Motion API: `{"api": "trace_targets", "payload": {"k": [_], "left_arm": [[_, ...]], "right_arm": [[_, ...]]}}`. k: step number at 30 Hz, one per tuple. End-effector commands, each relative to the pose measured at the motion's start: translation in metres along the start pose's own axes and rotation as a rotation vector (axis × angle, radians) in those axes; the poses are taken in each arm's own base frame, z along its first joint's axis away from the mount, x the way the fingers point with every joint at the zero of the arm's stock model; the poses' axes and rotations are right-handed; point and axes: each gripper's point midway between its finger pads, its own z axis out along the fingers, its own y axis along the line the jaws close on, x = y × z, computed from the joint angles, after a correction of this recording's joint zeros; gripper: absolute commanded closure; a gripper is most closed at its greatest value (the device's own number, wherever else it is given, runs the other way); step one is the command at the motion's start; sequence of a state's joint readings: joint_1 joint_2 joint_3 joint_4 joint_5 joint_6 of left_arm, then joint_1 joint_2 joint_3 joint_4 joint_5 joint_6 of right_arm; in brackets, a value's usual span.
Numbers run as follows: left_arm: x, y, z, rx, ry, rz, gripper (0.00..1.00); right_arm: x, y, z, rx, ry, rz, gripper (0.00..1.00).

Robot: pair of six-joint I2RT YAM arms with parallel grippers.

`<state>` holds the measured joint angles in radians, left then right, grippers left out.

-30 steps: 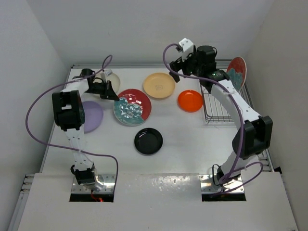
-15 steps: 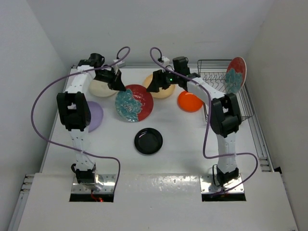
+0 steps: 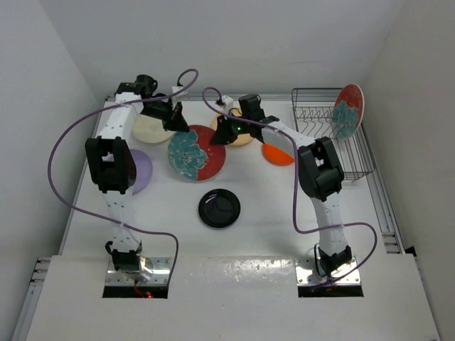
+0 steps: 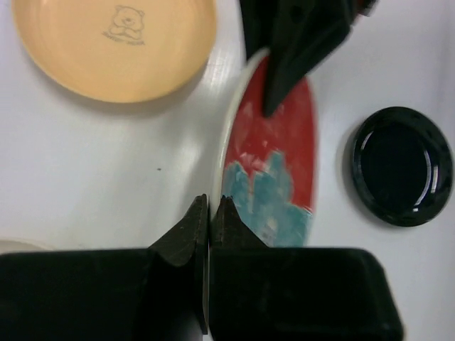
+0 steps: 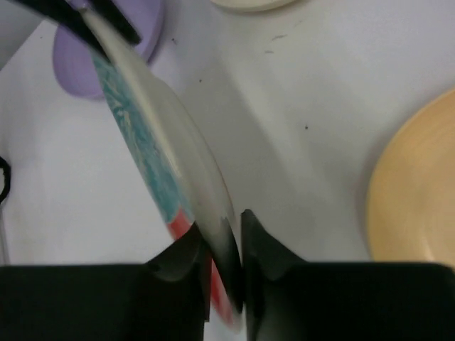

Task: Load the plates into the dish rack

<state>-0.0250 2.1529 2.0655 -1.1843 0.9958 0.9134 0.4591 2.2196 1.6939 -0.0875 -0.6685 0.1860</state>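
Note:
A red plate with teal flowers [image 3: 197,153] is tilted up off the table between both arms. My left gripper [image 3: 174,118] is shut on its far left rim; in the left wrist view the fingertips [image 4: 226,212] pinch the plate's [image 4: 274,160] pale edge. My right gripper [image 3: 220,134] is shut on its right rim, and the right wrist view shows the plate [image 5: 153,138] wedged between the gripper [image 5: 226,231] jaws. A second red plate [image 3: 348,108] stands upright in the dish rack [image 3: 330,153] at the far right.
On the table lie a cream plate [image 3: 149,129], a lavender plate [image 3: 139,170], a black plate [image 3: 219,208], a pale orange plate [image 4: 117,42] and a bright orange plate [image 3: 276,155], the last half hidden by the right arm. White walls close in three sides.
The right arm moved down to the red plate and its jaws closed on the rim. The left gripper kept its hold while the plate shifted slightly and tilted.

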Motion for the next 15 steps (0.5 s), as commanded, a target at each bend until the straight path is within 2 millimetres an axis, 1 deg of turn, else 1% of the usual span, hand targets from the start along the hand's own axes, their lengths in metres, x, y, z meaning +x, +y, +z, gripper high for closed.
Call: {"api": "trace_targets", "payload": {"k": [1,2,3,4,5,6,7,8,9,10,11,12,13,14,15], "left_arm": [[-0.061,-0.036,-0.02,0.069,-0.168,0.089,1.0],[-0.062,-0.036,-0.02,0.067,-0.17,0.079,1.0],[-0.063,-0.035,-0.02,0.064,-0.173,0.068,1.0],[-0.069,-0.026,-0.021,0.032,-0.177,0.09,1.0],[-0.071,-0.022,-0.022,0.014,-0.175,0.0,1.0],[-0.078,-0.015,-0.025,-0.023,-0.179,-0.036,0.96],[-0.082,-0.003,-0.028,-0.087,-0.167,-0.064,0.89],[-0.105,0.003,-0.041,-0.142,-0.191,-0.028,0.79],[-0.113,0.008,-0.046,-0.175,-0.193,-0.04,0.58],[-0.119,0.016,-0.056,-0.246,-0.176,-0.013,0.48],[-0.136,0.02,-0.069,-0.305,-0.19,0.03,0.36],[-0.143,0.021,-0.078,-0.351,-0.186,0.05,0.25],[-0.148,0.026,-0.09,-0.407,-0.192,0.043,0.01],[-0.149,0.034,-0.1,-0.488,-0.175,0.03,0.0],[-0.158,0.037,-0.11,-0.539,-0.191,0.034,0.0]], "right_arm": [[-0.02,0.002,0.003,0.03,-0.063,-0.045,0.92],[-0.028,0.004,-0.003,0.037,-0.081,-0.053,0.99],[-0.036,0.006,-0.009,0.063,-0.097,-0.067,1.0],[-0.042,0.006,-0.012,0.071,-0.12,-0.094,1.0],[-0.058,0.014,-0.027,0.078,-0.155,-0.118,1.0],[-0.065,0.014,-0.034,0.091,-0.17,-0.129,1.0],[-0.071,0.018,-0.039,0.095,-0.181,-0.138,1.0],[-0.077,0.015,-0.047,0.117,-0.189,-0.148,1.0],[-0.095,0.025,-0.064,0.136,-0.213,-0.167,1.0],[-0.105,0.024,-0.074,0.166,-0.231,-0.192,1.0],[-0.122,0.03,-0.087,0.183,-0.267,-0.214,1.0],[-0.134,0.032,-0.101,0.203,-0.297,-0.231,1.0],[-0.148,0.031,-0.115,0.245,-0.332,-0.24,1.0],[-0.153,0.029,-0.121,0.264,-0.345,-0.241,1.0],[-0.166,0.02,-0.136,0.301,-0.373,-0.238,1.0]]}}
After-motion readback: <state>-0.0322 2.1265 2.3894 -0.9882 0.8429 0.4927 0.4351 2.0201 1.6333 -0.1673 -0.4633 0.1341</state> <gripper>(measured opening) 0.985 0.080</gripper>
